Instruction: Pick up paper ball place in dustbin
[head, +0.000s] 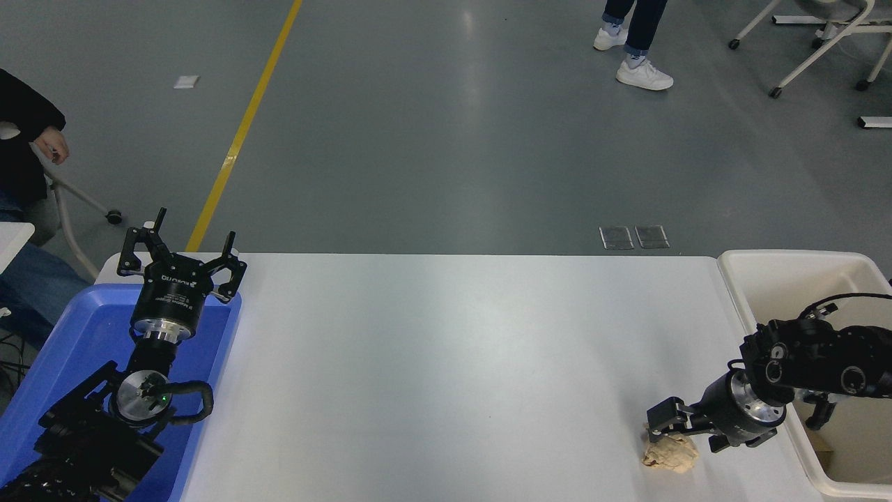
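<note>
The paper ball (670, 454), a wrinkly tan wad, lies on the white table (446, 362) near its front right corner. My right gripper (681, 434) reaches in from the right, points left and down, and sits right on top of the ball, touching it. The ball rests on the table surface. The dustbin (739, 279), a cream-white bin with a thick rim, stands at the table's right end, just right of the ball, and my right arm crosses over it. My left gripper (182, 254) is parked at the lower left, open and empty, above the blue tray.
A shallow blue tray (209, 348) sits at the table's left end under my left arm. A seated person's hand (52, 145) shows at the far left. A person's legs (634, 42) and wheeled chair legs (822, 49) are on the floor beyond.
</note>
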